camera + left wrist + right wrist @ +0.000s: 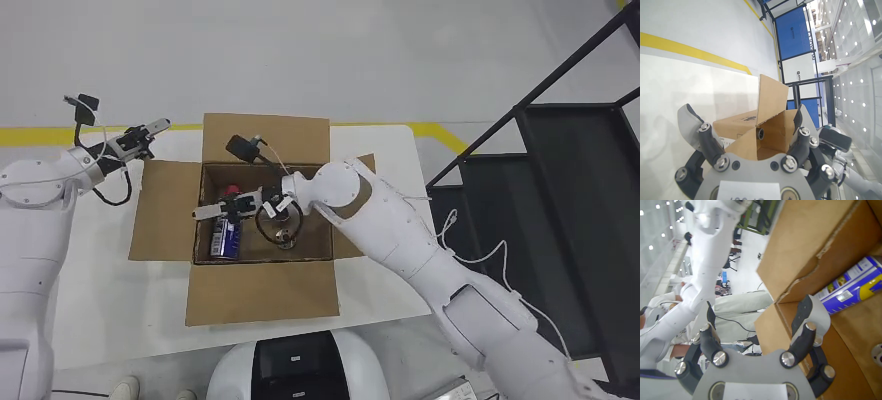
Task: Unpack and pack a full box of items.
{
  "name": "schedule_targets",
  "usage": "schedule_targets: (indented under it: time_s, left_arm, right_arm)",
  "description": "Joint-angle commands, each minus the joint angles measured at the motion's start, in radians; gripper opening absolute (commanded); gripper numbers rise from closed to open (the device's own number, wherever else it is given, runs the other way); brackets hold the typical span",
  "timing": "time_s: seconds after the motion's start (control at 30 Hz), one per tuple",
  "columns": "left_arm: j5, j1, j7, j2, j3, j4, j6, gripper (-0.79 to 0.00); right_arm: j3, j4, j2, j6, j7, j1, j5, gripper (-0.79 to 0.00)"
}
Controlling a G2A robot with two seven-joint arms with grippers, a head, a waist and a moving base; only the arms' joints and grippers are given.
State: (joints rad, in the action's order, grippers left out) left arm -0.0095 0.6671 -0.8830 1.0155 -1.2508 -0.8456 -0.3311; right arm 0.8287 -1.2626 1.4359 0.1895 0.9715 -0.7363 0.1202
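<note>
Your top view looks straight down on the table (385, 150) and the open cardboard box (265, 135). Your left wrist camera faces a box corner from just outside. Your right wrist camera sits close over a box wall, sharing the blue spray can (851, 285) with the top view.

Wide-spread claw (759, 306) astride the box (800, 247) wall, blue can (851, 289) (on its side) inside.

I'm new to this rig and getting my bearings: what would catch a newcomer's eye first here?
The open cardboard box, flaps spread, sits at the middle of the table, with the right gripper open at its wall. A blue spray can lies inside, near that gripper. The left gripper hangs open beside the box, apart from it.
</note>
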Motion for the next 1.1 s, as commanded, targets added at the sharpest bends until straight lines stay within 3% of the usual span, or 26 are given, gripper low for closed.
schedule_targets:
  time_s: [0.0,0.2,0.47,0.73,0.87,1.07]
  left_arm:
    - [0.005,0.013,0.009,-0.007,-0.018,0.001,0.009,0.000]
    - [0.007,0.057,-0.012,-0.022,-0.047,-0.016,0.034,0.000]
    - [-0.181,0.089,-0.253,-0.028,-0.074,-0.020,-0.028,0.000]
    - [-0.405,0.102,-0.481,-0.037,-0.119,-0.084,-0.125,0.000]
    - [-0.480,0.124,-0.519,-0.043,-0.112,-0.183,-0.087,0.000]
    - [-0.513,0.113,-0.533,-0.048,-0.063,-0.253,-0.073,0.000]
  right_arm:
    - [0.085,-0.106,-0.027,0.013,0.008,-0.067,0.003,0.000]
    - [0.297,-0.367,-0.088,-0.015,0.001,-0.250,-0.032,0.000]
    - [0.507,-0.571,-0.132,-0.053,-0.099,-0.457,-0.125,0.000]
    - [0.618,-0.707,-0.152,-0.140,-0.205,-0.597,-0.178,0.000]
    - [0.650,-0.764,-0.156,-0.192,-0.279,-0.668,-0.183,0.000]
    - [0.650,-0.767,-0.156,-0.194,-0.279,-0.671,-0.181,0.000]
